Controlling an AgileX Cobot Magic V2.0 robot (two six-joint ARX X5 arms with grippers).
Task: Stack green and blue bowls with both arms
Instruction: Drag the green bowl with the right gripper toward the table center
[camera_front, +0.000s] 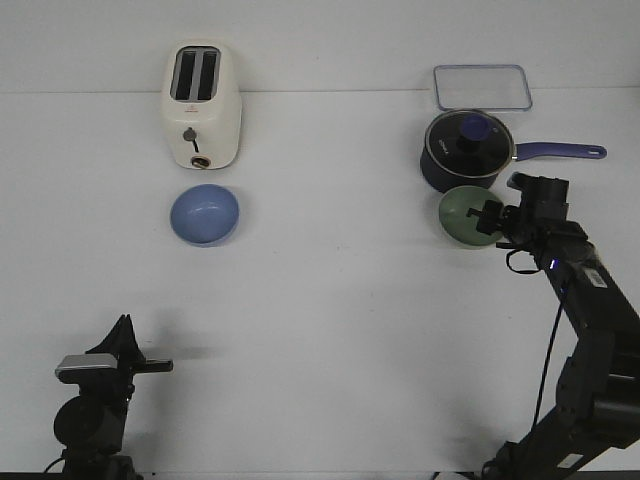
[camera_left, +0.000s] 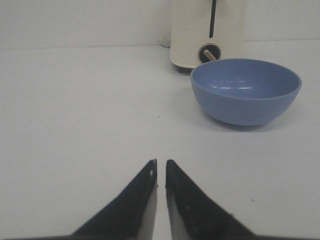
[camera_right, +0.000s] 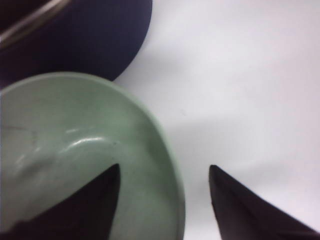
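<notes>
The blue bowl stands on the white table just in front of the toaster; it also shows in the left wrist view. The green bowl stands in front of the navy pot; it fills much of the right wrist view. My right gripper is open and straddles the green bowl's rim, one finger inside, one outside. My left gripper is shut and empty near the table's front left, well short of the blue bowl, and shows in its wrist view.
A cream toaster stands at the back left. A navy long-handled pot with glass lid stands right behind the green bowl, almost touching it. A clear lidded container lies at the back right.
</notes>
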